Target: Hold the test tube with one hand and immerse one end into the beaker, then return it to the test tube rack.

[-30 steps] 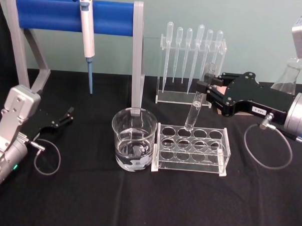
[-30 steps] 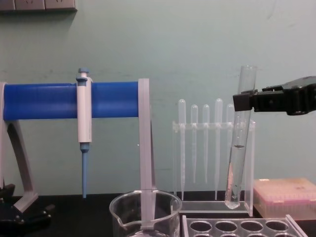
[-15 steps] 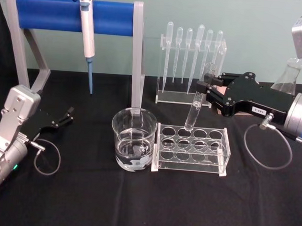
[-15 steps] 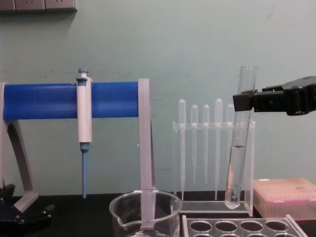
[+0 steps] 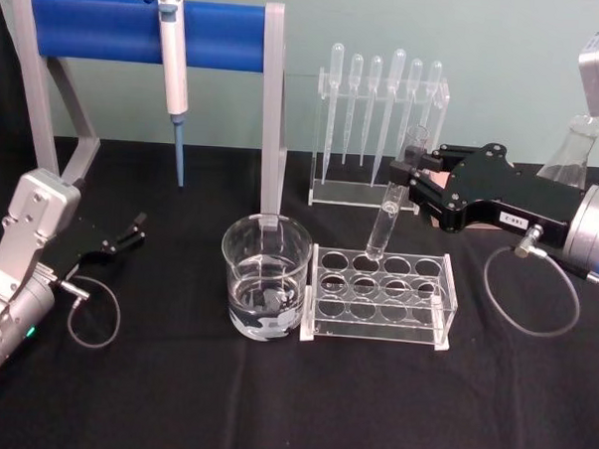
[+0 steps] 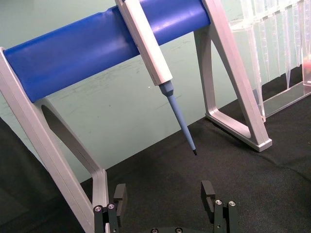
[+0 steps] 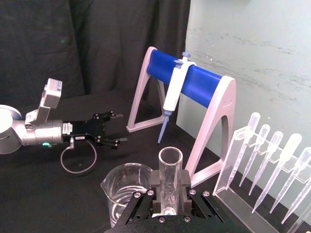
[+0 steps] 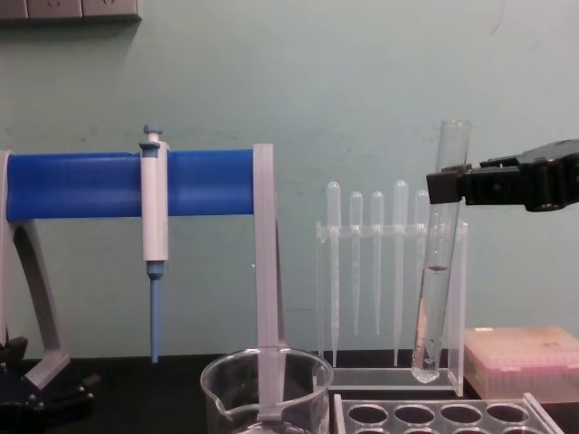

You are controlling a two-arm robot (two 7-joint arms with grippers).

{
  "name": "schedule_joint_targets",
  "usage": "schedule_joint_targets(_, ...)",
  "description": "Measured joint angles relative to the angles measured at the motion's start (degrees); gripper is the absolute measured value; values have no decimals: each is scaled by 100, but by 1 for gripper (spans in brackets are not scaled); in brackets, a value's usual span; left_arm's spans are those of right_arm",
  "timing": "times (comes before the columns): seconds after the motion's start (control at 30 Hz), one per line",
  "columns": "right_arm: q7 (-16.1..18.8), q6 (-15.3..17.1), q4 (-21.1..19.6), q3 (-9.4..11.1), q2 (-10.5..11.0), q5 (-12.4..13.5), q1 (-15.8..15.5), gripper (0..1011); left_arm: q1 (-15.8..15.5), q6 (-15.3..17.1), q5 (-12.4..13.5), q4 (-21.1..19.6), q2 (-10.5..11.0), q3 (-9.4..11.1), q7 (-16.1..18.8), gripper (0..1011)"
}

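Note:
My right gripper [image 5: 405,175] is shut on the test tube [image 5: 389,211], a clear glass tube held near its rimmed mouth. The tube hangs slightly tilted, its round bottom just above a back hole of the clear tube rack [image 5: 380,296]. From the chest, the test tube [image 8: 436,298] holds a little liquid and the right gripper [image 8: 447,187] comes in from the right. The right wrist view looks down on the tube's mouth [image 7: 170,158] between the jaws. The beaker [image 5: 265,289] with some liquid stands left of the rack, apart from the tube. My left gripper [image 5: 132,231] rests open at the far left.
A blue-barred stand [image 5: 149,29] carries a white-and-blue pipette [image 5: 172,72] behind the beaker. A clear holder of several plastic pipettes [image 5: 382,109] stands behind the rack. A glass flask [image 5: 579,149] sits at the back right, a pink box [image 8: 520,362] beside the rack.

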Motion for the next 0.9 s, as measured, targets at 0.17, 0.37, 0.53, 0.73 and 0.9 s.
schedule_joint_targets(0.17,0,0,0,0,0,0,0,222,0,0,0,0,0,0,0,1000)
schedule_joint_targets(0.37,-1,0,0,0,0,0,0,222,0,0,0,0,0,0,0,1000)
schedule_joint_targets(0.53,-1,0,0,0,0,0,0,222,0,0,0,0,0,0,0,1000)
schedule_joint_targets(0.73,-1,0,0,0,0,0,0,222,0,0,0,0,0,0,0,1000)
schedule_joint_targets(0.9,-1,0,0,0,0,0,0,222,0,0,0,0,0,0,0,1000)
